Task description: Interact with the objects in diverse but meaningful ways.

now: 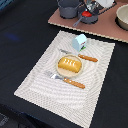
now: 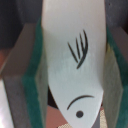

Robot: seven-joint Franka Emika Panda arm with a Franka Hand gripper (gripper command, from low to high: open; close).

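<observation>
In the wrist view a flat white fish-shaped piece (image 2: 75, 55), with a black fin and eye drawn on it, sits between my green pads (image 2: 35, 70). My gripper (image 2: 75, 80) is shut on it. In the exterior view my gripper (image 1: 94, 8) is over the brown board at the back, just above a red tomato (image 1: 88, 19) and beside the grey two-handled pot (image 1: 69, 7). A golden bread loaf (image 1: 69, 64) lies on the round tan plate (image 1: 60, 71) in the middle of the placemat. The white-and-blue milk carton (image 1: 78, 42) lies on its side at the mat's far edge.
A striped placemat (image 1: 40, 80) covers the dark table. An orange-handled knife (image 1: 86, 58) lies beyond the plate and an orange-handled fork (image 1: 70, 81) lies in front of it. A pale bowl (image 1: 122, 17) stands on the brown board (image 1: 107, 30) at the exterior view's right.
</observation>
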